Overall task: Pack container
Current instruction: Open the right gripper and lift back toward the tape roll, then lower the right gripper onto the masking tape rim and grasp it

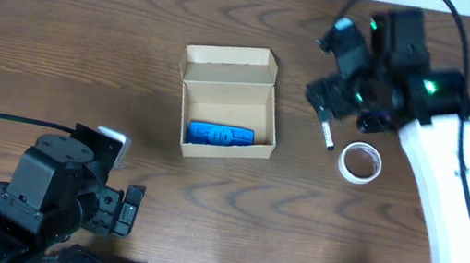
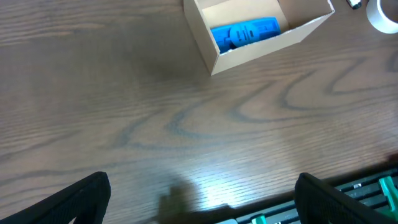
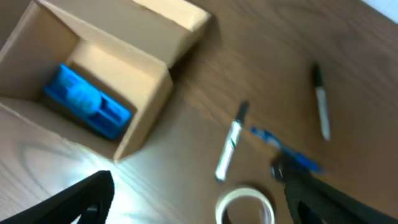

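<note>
A: Where do our left jaws stand?
B: Wide apart, empty, over bare bench (image 1: 60, 49). The container (image 1: 227, 102) lies ahead to their right, lid back, a blue item (image 1: 221, 134) inside.
A: Further right?
B: A marker (image 1: 326, 131), pointing away from us, and a tape roll (image 1: 360, 162) lie beside the container. Our right jaws, apart and empty, hang nearer. Other pens (image 3: 320, 102) are blurred.

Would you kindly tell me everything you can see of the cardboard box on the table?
The cardboard box is small, rectangular and plain tan, with no print. It stands open on the wooden table, its hinged flap lid raised at the far side. Inside, a blue object lies along the near wall; the rest of the floor is bare. Nothing else touches it.
</note>
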Controlling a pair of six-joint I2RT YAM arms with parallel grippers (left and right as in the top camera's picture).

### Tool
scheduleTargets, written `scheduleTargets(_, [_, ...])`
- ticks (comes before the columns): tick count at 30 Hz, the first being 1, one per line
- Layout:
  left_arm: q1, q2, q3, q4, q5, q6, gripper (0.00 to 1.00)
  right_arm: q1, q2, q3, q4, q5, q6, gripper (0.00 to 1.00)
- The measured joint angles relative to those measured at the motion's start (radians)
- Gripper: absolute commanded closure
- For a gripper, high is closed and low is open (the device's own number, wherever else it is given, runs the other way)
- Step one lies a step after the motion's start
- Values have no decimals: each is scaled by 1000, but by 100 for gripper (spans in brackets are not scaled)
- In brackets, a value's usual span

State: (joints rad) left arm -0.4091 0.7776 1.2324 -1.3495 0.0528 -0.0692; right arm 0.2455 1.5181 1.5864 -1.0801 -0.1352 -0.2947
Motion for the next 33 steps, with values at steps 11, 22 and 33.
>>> scheduleTargets(11, [0,0,0,0,0,0,5,-36,-203,-417,24,133,178,6])
scheduleTargets(22, [0,0,0,0,0,0,5,-240,-115,-571,268,243,333,4])
scheduleTargets(33, [0,0,0,0,0,0,5,-348,142,-575,449,301,333,14])
